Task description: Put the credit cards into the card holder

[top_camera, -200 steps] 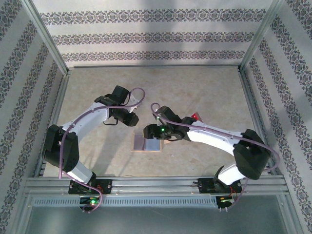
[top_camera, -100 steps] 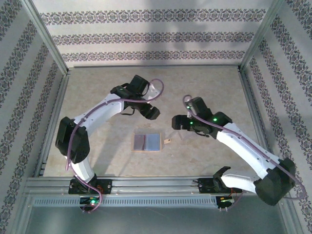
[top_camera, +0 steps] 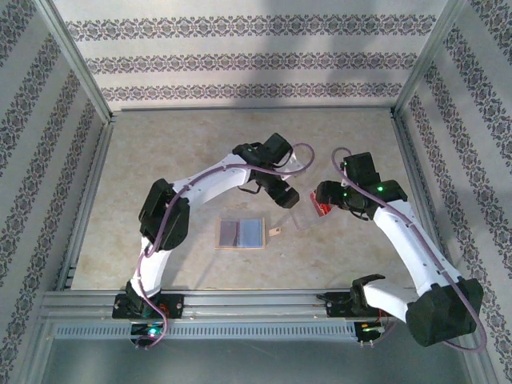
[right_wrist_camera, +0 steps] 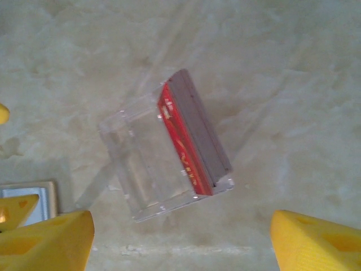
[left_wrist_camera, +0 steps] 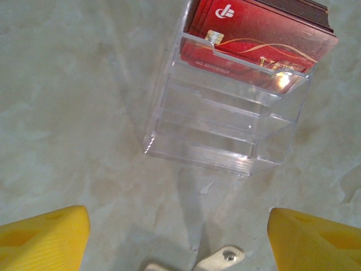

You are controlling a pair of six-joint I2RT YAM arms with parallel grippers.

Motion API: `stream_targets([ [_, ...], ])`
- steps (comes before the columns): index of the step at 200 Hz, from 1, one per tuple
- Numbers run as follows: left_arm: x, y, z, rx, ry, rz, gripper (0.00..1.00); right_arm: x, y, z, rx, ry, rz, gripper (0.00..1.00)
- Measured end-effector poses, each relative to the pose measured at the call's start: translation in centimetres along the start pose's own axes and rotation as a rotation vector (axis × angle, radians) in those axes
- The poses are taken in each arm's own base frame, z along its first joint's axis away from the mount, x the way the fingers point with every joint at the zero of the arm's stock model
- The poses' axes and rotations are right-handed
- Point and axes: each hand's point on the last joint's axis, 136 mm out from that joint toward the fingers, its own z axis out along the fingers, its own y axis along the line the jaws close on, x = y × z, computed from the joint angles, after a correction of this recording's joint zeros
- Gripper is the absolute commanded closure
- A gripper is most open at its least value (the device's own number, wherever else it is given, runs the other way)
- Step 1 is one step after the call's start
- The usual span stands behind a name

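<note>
Plainly, both grippers hang wide open and hold nothing. In the left wrist view the left gripper point(left_wrist_camera: 180, 237) has its yellow fingers point(left_wrist_camera: 45, 240) spread to the two lower corners, with the card holder's snap tab between them. The right gripper point(right_wrist_camera: 183, 240) stands spread the same way in its own wrist view.

The credit cards point(left_wrist_camera: 254, 34) are bright red with white marks. They stand in the top tier of a clear stand point(left_wrist_camera: 225, 124), and its lower tiers are bare. A dark grey-brown block point(right_wrist_camera: 200, 130) sits against the back of the red cards; it may be more cards seen edge-on, but I cannot tell.

From above, the card holder point(top_camera: 241, 233) lies open and flat on the worktop, grey-lilac pockets up. Its snap tab point(top_camera: 274, 231) sticks out at 3 o'clock. The stand is near it, between 2 and 3 o'clock and not touching. The left gripper is at 10 o'clock of the stand and the right at about 1 o'clock, both close.
</note>
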Motion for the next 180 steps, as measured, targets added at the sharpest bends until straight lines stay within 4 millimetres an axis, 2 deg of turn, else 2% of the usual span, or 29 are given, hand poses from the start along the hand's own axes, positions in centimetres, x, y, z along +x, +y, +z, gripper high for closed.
stream_targets([
  [30, 0.1, 0.1, 2.0, 0.008, 0.040, -0.012, 0.19, 0.3, -0.8, 1.6, 0.023, 0.058, -0.008, 0.19],
  [69, 0.4, -0.1, 3.6, 0.029, 0.072, -0.045, 0.22, 0.6, -1.0, 3.2, 0.042, 0.121, -0.037, 0.19],
  [134, -0.4, -0.5, 5.4, 0.045, 0.082, -0.053, 0.24, 0.2, -1.5, 4.1, 0.051, 0.123, -0.026, 0.20],
  [180, 0.6, -0.5, 6.9, 0.046, 0.122, -0.058, 0.28, -0.2, -1.8, 4.9, 0.053, 0.120, -0.014, 0.21],
])
